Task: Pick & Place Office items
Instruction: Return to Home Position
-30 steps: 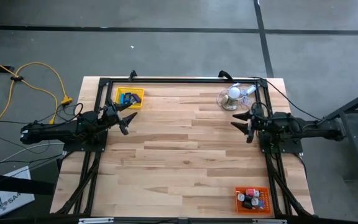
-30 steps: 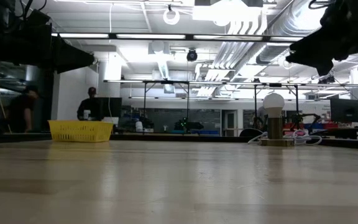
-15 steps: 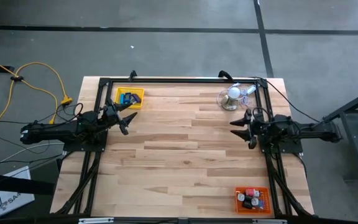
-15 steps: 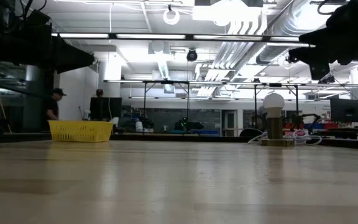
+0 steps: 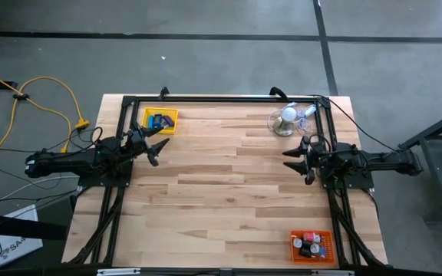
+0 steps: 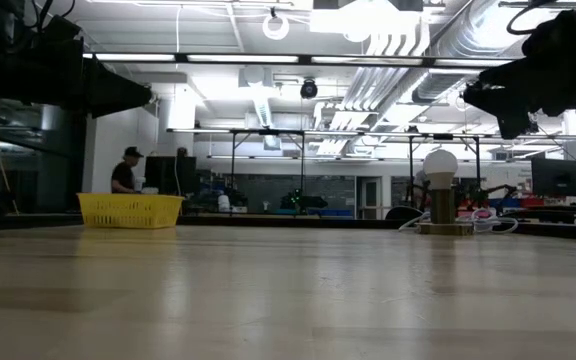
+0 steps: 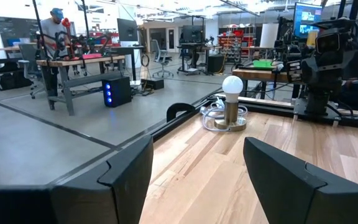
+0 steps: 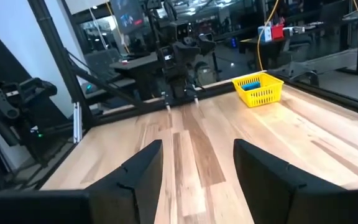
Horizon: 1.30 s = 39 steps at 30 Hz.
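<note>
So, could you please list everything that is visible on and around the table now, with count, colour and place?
table: one, light wood, between the two arms
yellow tray: one, at the table corner beside the left arm
blue pieces: a few, exact count unclear, in the yellow tray
orange tray: one, at the opposite corner, on the right arm's side
small pieces: several, red, black and white, in the orange tray
ball lamp: one, white, on a round base, clear wire tangle around it
cable: one, yellow, on the floor
people: at least two, far behind the table
left gripper: open, above the table near the yellow tray
right gripper: open, above the table near the ball lamp
</note>
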{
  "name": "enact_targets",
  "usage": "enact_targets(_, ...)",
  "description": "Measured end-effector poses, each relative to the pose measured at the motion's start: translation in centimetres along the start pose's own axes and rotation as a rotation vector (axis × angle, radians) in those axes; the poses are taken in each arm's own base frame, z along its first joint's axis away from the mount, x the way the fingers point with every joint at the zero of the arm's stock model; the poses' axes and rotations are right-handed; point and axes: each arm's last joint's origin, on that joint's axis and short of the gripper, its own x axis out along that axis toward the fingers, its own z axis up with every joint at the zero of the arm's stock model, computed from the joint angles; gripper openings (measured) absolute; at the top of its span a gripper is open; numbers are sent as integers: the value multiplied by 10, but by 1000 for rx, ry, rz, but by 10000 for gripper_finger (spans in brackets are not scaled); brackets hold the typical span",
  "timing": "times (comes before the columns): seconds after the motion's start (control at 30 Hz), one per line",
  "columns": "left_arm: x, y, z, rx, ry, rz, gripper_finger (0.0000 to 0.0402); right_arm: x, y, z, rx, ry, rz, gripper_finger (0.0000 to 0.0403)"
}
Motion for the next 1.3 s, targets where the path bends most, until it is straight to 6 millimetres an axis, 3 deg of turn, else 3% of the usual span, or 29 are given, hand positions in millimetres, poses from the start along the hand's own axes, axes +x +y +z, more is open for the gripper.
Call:
enact_targets(0.33, 0, 0, 0, 0, 0, 0, 243, 0, 1, -4, -61, 55, 71, 183)
enact_targets(1.3, 0, 0, 0, 0, 0, 0, 243, 1, 1, -6, -88, 68, 66, 183)
